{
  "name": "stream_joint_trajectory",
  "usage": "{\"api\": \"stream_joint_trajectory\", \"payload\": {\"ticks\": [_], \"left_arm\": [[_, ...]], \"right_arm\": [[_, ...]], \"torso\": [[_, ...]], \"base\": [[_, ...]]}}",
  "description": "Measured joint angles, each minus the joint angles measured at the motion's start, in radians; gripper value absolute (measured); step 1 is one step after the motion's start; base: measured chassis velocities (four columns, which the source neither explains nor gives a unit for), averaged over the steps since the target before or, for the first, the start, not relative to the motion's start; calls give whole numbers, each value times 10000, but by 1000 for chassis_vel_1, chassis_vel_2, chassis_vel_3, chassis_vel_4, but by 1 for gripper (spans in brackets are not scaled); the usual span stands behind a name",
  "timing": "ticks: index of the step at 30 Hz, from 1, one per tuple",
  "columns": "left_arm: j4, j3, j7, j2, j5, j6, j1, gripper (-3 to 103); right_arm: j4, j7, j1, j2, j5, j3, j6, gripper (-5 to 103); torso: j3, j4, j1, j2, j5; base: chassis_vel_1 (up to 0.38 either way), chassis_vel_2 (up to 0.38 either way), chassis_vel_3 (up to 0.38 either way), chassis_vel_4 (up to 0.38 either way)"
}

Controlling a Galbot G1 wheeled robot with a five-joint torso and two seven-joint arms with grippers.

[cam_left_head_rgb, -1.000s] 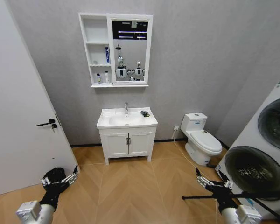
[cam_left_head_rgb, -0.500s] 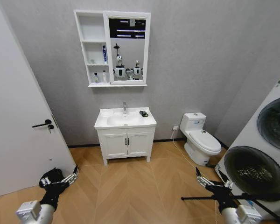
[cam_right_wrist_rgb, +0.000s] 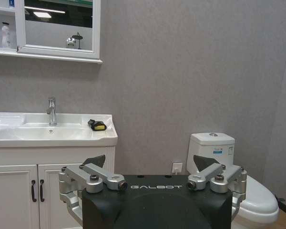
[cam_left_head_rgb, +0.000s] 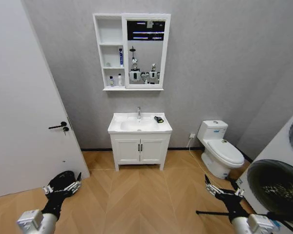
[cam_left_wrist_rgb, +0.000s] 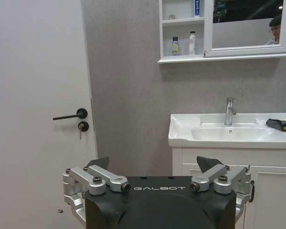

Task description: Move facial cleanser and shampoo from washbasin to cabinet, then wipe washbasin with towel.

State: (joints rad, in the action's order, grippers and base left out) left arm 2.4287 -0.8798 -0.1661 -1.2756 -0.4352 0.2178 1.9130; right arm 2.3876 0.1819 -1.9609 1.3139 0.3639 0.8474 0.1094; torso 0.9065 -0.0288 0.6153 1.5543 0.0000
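Currently I read a small bathroom: grey textured wall, herringbone wood floor (cam_left_head_rgb: 136, 195), and the washbasin (cam_left_head_rgb: 139, 125) as my landmark, standing against the wall on a low white two-door cupboard (cam_left_head_rgb: 139, 150) with black handles. Left of the washbasin is a white door (cam_left_head_rgb: 24, 112) with a black lever handle. Right of it stands a white toilet (cam_left_head_rgb: 219, 152), and further right the drum of a washing machine (cam_left_head_rgb: 278, 183). Directly above the washbasin hangs the cabinet (cam_left_head_rgb: 132, 51); its three shelf compartments sit on the side toward the door, the mirror panel on the side toward the toilet. Small bottles stand in the lower two compartments (labels too small for me to read).

The washbasin's long axis runs along the wall, with the chrome tap (cam_left_head_rgb: 139, 112) upright at the back centre. The towel (cam_left_head_rgb: 158, 119) lies on the washbasin's rim on the toilet side, beside the tap; in the right wrist view its yellow patch faces outward, toward the rim's edge.

Both arms hang low, well short of the washbasin and nearer me. Left gripper (cam_left_head_rgb: 63, 187) is over the floor on the door side, fingers spread, nothing between them. Right gripper (cam_left_head_rgb: 223, 191) is over the floor on the toilet side, fingers likewise spread and empty. The towel lies well apart from both.
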Motion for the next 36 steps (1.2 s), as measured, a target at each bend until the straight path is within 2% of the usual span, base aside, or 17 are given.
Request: {"api": "stream_joint_trajectory", "payload": {"ticks": [36], "left_arm": [[0, 0, 0, 0, 0, 0, 0, 100]], "right_arm": [[0, 0, 0, 0, 0, 0, 0, 100]], "torso": [[0, 1, 1, 0, 0]], "base": [[0, 0, 0, 0]]}}
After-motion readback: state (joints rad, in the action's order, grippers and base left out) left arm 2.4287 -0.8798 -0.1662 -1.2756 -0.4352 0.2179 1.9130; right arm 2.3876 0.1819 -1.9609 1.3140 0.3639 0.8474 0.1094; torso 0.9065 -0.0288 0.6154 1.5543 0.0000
